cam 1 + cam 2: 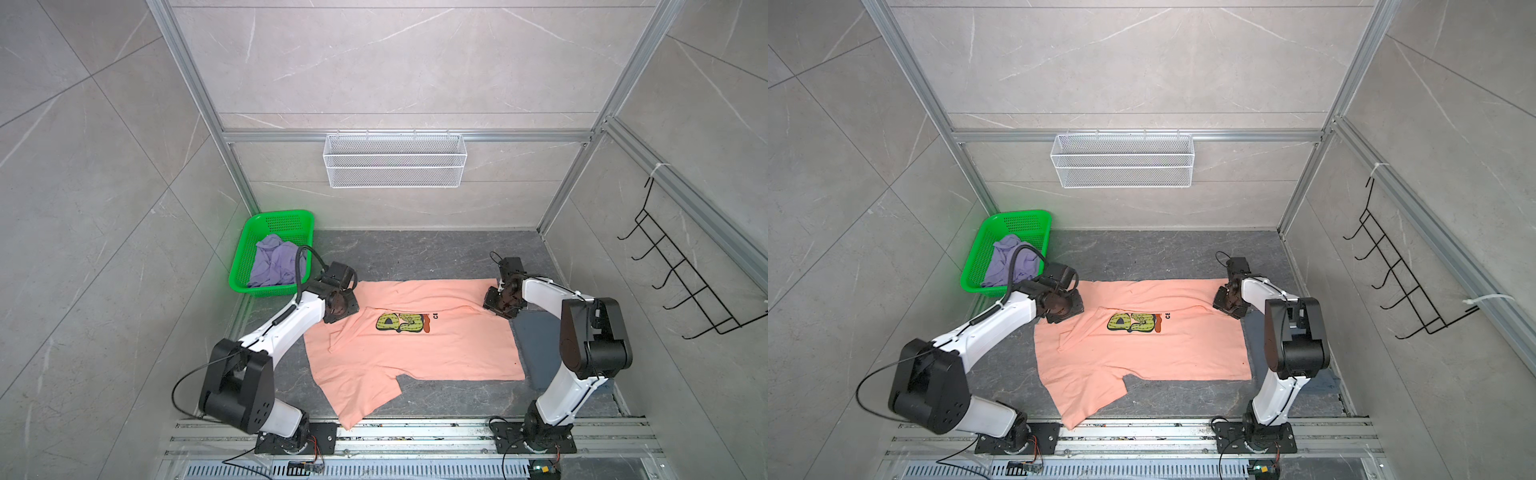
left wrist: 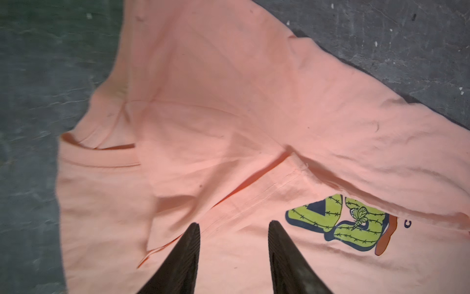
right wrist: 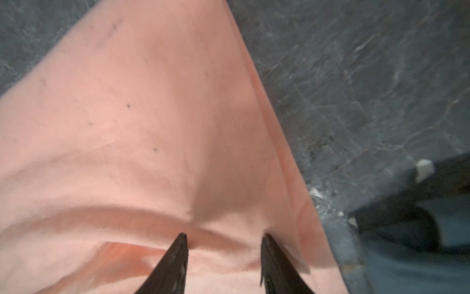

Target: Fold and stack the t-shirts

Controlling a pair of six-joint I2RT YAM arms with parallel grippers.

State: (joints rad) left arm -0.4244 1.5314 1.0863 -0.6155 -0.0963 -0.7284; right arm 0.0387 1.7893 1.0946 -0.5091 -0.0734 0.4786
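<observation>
A large peach-pink t-shirt is spread on the dark counter. Its far part is folded over toward the near side, so that the top of the yellow-green chest print is partly covered. One sleeve is laid out toward the near left edge. A lavender t-shirt is bundled, crumpled, in the green basket at the far left. A slate blue-grey t-shirt is seen just beside the peach one's right edge, apparently folded flat, though it is half hidden.

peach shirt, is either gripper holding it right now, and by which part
Nothing is held. The left gripper stands open above the peach shirt near its collar; the right gripper is open too, tips at a corner of it.
</observation>
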